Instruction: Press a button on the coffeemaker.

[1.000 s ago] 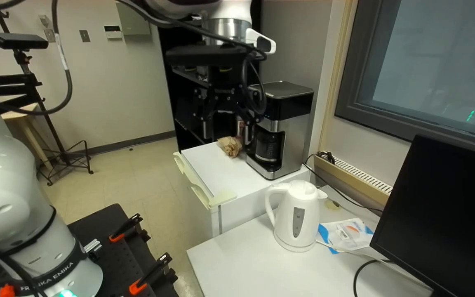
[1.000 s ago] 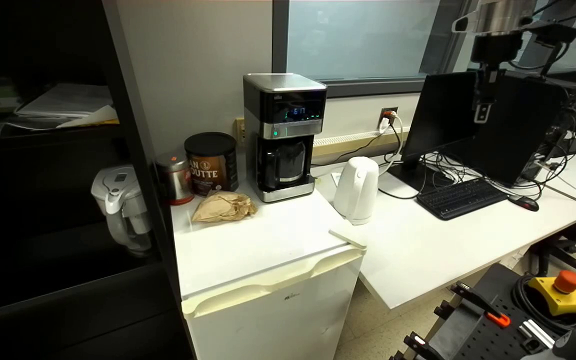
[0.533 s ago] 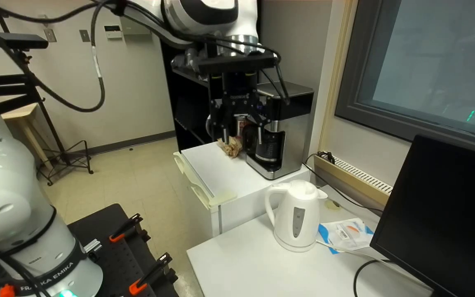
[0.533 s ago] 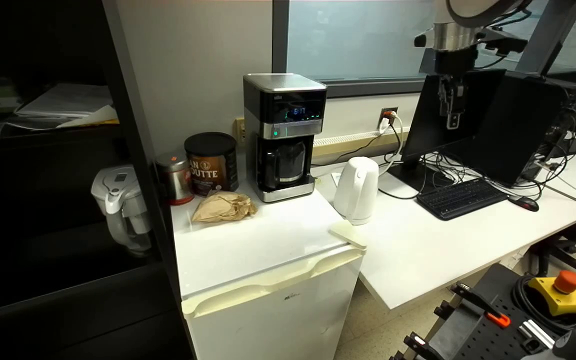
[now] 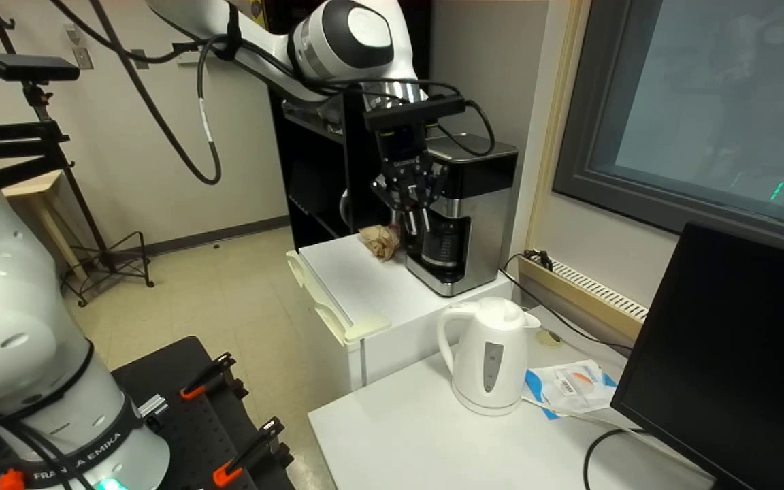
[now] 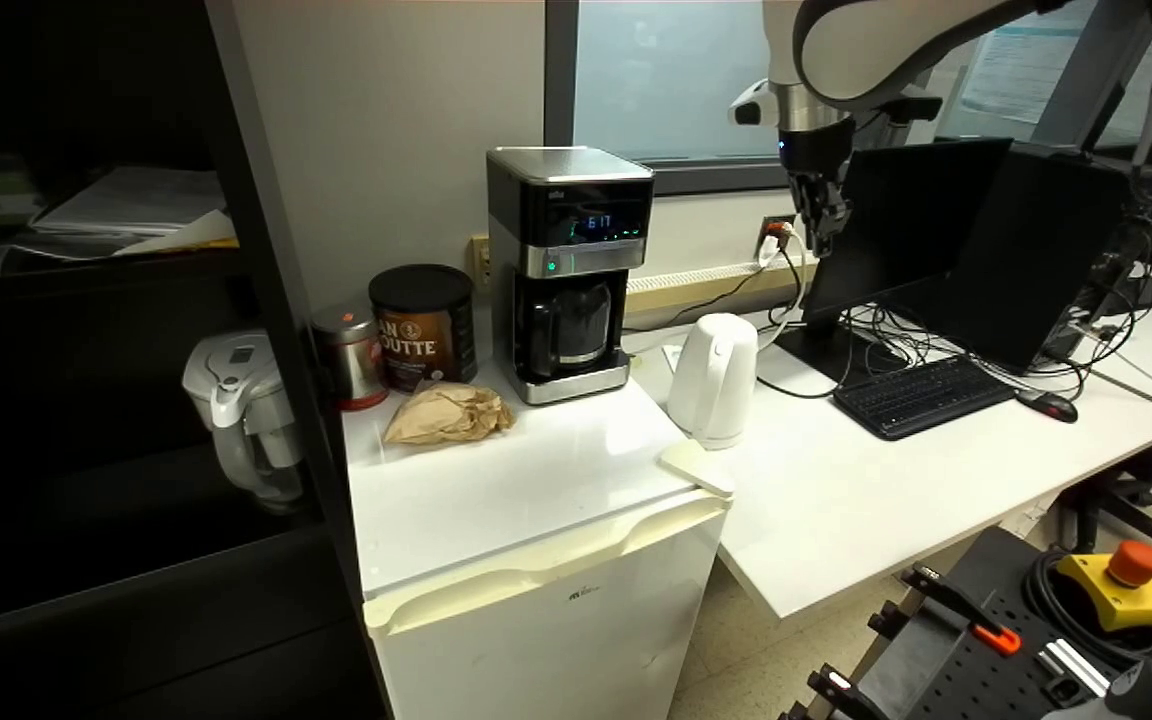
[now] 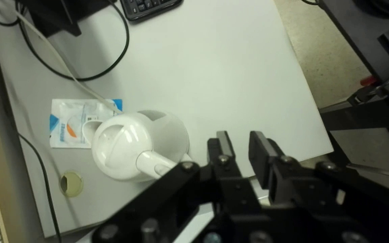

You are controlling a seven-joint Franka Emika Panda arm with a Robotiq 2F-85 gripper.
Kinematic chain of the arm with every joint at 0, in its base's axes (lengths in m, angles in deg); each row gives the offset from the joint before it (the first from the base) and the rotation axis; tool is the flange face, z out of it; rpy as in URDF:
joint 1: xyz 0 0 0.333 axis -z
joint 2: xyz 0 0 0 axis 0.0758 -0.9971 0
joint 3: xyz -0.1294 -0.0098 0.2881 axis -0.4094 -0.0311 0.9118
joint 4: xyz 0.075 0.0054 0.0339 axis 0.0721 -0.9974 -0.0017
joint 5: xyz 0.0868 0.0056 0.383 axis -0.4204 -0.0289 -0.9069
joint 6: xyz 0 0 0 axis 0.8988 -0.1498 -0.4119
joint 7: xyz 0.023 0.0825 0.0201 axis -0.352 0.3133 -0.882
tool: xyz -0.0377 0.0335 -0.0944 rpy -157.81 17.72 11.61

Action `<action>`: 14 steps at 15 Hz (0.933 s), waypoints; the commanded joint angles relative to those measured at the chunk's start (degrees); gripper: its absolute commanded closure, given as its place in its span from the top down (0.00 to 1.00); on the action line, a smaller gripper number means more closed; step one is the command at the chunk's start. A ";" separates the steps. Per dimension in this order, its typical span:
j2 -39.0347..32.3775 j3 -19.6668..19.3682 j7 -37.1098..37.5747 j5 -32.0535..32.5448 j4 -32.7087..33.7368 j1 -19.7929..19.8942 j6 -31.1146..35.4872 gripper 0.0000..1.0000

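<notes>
A pale-walled room, where a small white fridge [image 6: 536, 500] stands beside a white desk [image 6: 876, 500]. In an exterior view, far left of the black metal fingers [image 6: 822, 232], a black shelf unit [image 6: 136, 640] holds a clear plastic water pitcher [image 6: 261, 440], contents hard to make out. Rightward, on the fridge: a silver-and-red metal canister [image 6: 351, 365], partly hidden by the shelf unit; a brown, black-lidded coffee tin [image 6: 426, 330]; a crumpled brown paper bag [image 6: 448, 412], contents hidden. The black-and-silver boxy coffeemaker [image 6: 581, 262] stands left of the fingers, well apart from them, upright, long axis vertical, lit front facing the same way as the fridge door. It holds a dark glass carafe [image 6: 581, 325]; how full, I cannot tell. Below and left of the fingers is a closed white plastic kettle [image 6: 711, 390]. In the wrist view, the fingers of the black two-finger gripper [image 7: 239, 145] stand apart. In an exterior view, the white robot arm [image 5: 368, 28] is cut off at the top, and the gripper covers part of the coffeemaker's front. Right of the fingers, a black monitor [image 6: 921, 215].
</notes>
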 commanded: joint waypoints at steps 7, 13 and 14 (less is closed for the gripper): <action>-5.79 1.87 -11.57 3.78 -2.03 0.50 24.21 0.05; -6.25 1.61 -16.62 3.98 -7.46 1.25 39.25 0.02; -6.03 1.52 -16.23 5.06 -8.66 1.37 41.55 0.02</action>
